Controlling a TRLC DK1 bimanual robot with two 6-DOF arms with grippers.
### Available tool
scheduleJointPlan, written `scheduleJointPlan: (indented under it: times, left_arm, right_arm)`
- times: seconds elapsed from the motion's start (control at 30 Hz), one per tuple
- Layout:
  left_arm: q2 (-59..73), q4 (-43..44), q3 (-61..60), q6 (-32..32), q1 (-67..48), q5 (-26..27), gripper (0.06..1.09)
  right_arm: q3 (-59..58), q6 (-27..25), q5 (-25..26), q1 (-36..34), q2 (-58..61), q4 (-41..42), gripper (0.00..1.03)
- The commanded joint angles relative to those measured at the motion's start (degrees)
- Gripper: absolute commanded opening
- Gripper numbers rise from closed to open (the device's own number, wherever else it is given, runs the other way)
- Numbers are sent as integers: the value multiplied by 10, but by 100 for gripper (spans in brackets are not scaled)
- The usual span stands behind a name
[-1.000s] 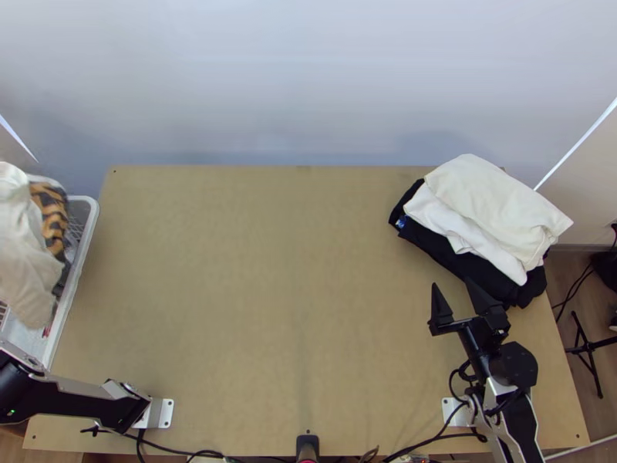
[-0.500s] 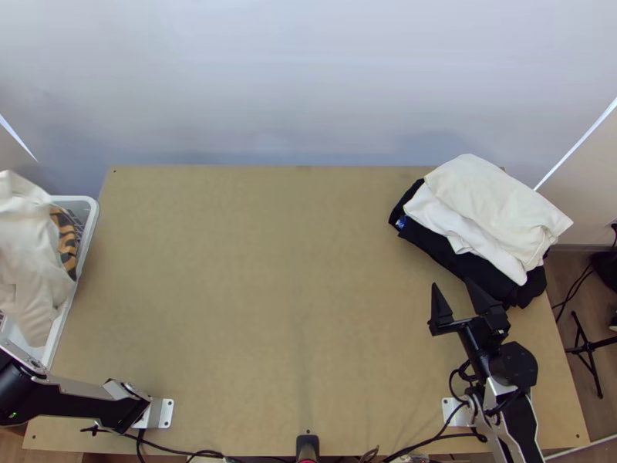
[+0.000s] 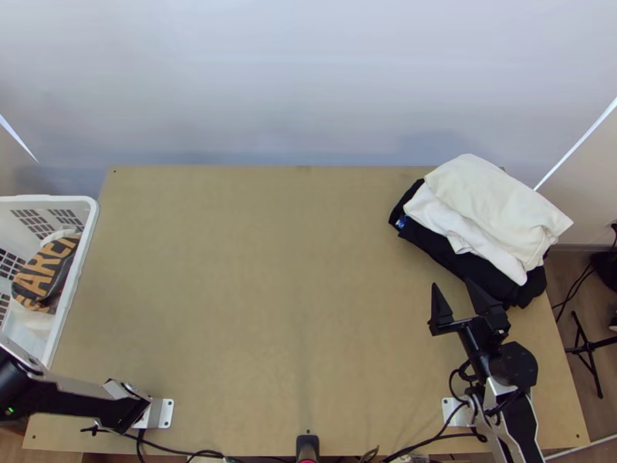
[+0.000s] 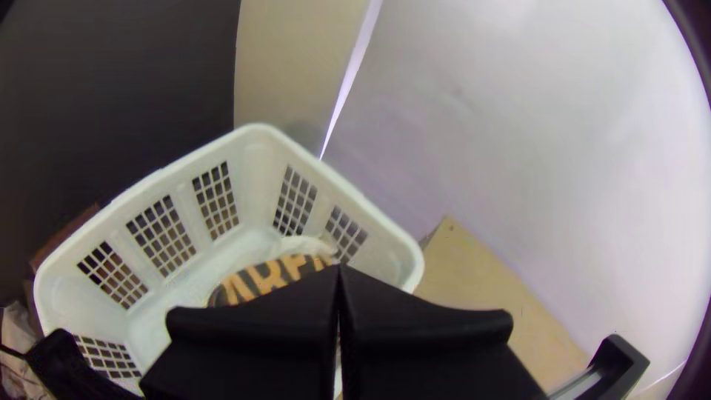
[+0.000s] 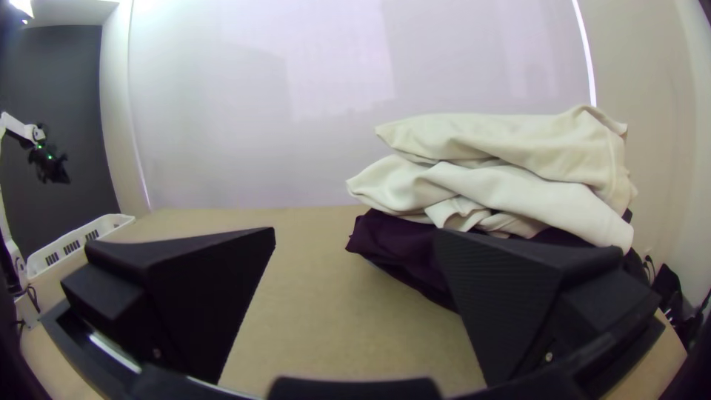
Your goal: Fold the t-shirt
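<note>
Left claw (image 4: 339, 268) closed on nothing, dark orange-lettered t-shirt (image 3: 48, 272) bunched in white basket (image 3: 86, 238) beyond its tips, right claw (image 3: 453, 285) wide open, empty, folded clothes (image 3: 493, 204) stacked on table (image 3: 270, 270) ahead of it

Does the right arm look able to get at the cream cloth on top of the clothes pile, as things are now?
Probably yes. The right gripper is open close to the pile, and nothing covers the cream cloth. It would likely need to rise first.
</note>
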Motion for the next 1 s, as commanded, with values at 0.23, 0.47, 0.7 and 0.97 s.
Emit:
scheduleJointPlan:
  times: [0.23, 0.47, 0.7, 0.97]
  left_arm:
    - [332, -336, 244, 93, 56, -56, 44]
    - [412, -295, 247, 106, 71, -85, 43]
    - [452, -174, 240, 130, 73, -90, 44]
    - [497, -85, 226, 140, 54, -126, 52]
  right_arm:
    - [0, -1, 0, 1, 0, 0, 99]
    - [0, -1, 0, 0, 0, 0, 99]
    - [0, -1, 0, 0, 0, 0, 99]
    - [0, -1, 0, 1, 0, 0, 99]
